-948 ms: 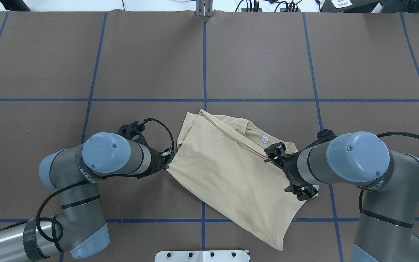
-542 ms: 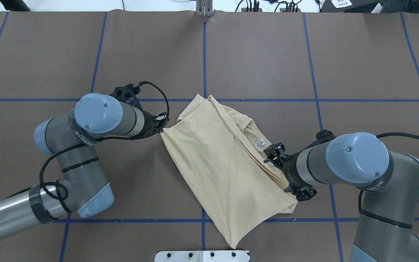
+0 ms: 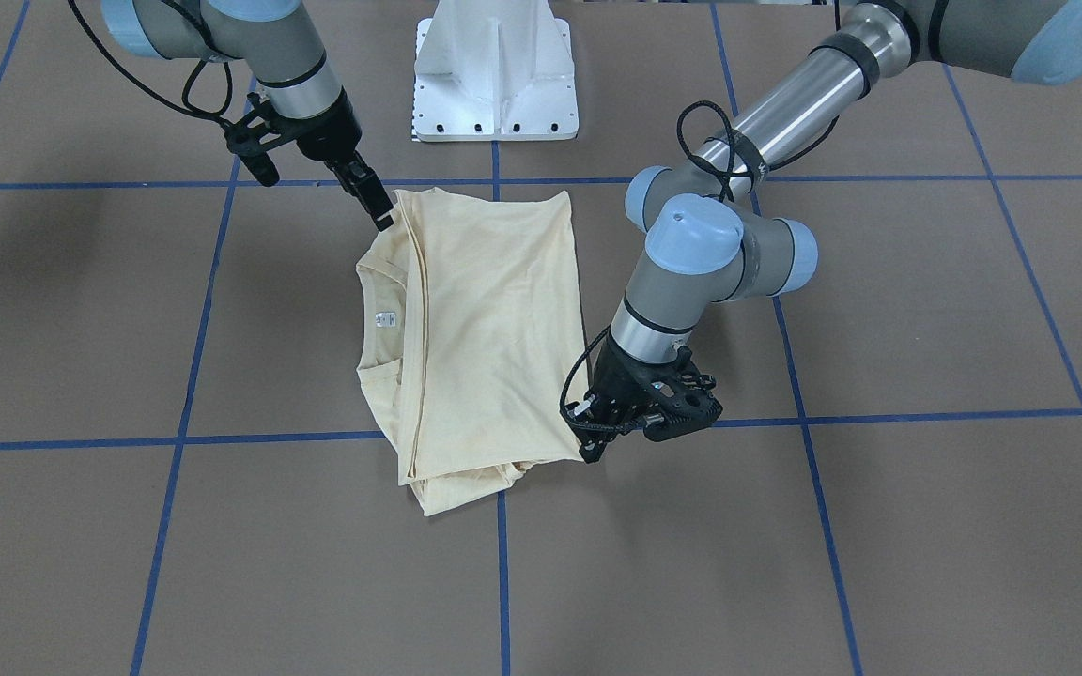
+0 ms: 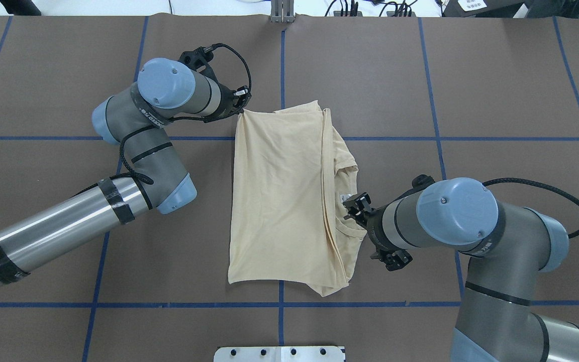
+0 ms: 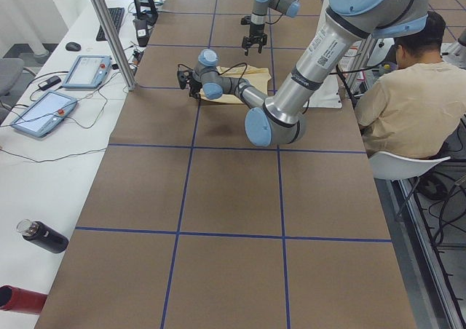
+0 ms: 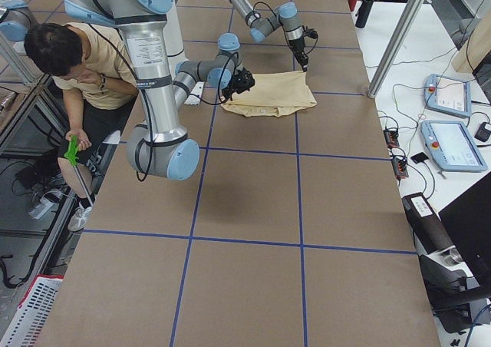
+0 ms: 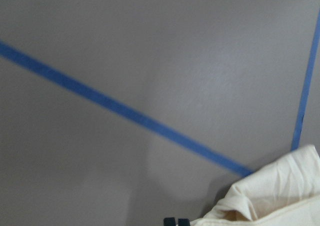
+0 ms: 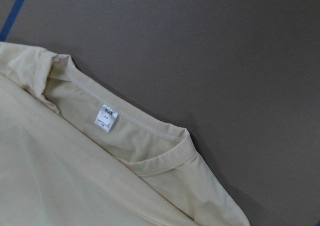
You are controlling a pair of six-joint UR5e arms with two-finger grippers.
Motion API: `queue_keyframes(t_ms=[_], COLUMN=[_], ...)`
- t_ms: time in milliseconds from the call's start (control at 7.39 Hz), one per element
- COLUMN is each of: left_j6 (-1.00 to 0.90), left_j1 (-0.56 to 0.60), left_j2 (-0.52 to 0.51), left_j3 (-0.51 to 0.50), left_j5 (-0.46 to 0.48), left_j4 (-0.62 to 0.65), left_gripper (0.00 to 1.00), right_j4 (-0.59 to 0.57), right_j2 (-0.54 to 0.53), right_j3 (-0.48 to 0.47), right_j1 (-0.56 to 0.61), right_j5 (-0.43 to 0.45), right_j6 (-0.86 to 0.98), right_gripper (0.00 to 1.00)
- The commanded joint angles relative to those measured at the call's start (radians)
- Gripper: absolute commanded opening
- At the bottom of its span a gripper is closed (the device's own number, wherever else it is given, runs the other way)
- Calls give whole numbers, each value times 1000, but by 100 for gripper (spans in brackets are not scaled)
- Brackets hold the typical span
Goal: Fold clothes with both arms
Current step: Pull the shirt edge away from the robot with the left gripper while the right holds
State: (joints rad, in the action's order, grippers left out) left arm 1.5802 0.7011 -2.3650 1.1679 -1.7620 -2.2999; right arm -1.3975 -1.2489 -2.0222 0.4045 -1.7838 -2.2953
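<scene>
The cream T-shirt lies folded lengthwise on the brown table, collar and white neck label on the right. Its print is hidden. My left gripper is shut on the shirt's far left corner; it also shows in the front view. In the left wrist view the shut fingertips sit beside the fabric. My right gripper is open above the shirt's near right edge by the shoulder. In the overhead view its fingers show at the shirt's right edge. The right wrist view shows the collar and label.
Blue tape lines grid the table. The white pedestal base stands at the near edge. A seated operator is beside the robot. Tablets and bottles lie on side benches.
My left gripper has swung away from the robot, dragging its corner of the shirt. The shirt has turned from slanted to straight along the table. My right gripper has shifted slightly left.
</scene>
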Motion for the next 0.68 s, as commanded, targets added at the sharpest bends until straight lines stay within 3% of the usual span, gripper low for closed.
queue_keyframes(t_ms=[0,271,542], left_j6=[-17,-17,-17], left_j1=[14,17,17], left_j2=[-4,102,124], left_j3=[27,181,220], left_j5=[-8,-34,-33], left_j4=[-4,31,63], left_gripper=[46,46,46], right_j4=[0,0,-6], right_j2=[49,46,45], right_j3=[28,59,76], right_j1=[-16,-116,-215], right_j5=[4,36,156], right_j6=[0,7,22], right_gripper=[100,100,100])
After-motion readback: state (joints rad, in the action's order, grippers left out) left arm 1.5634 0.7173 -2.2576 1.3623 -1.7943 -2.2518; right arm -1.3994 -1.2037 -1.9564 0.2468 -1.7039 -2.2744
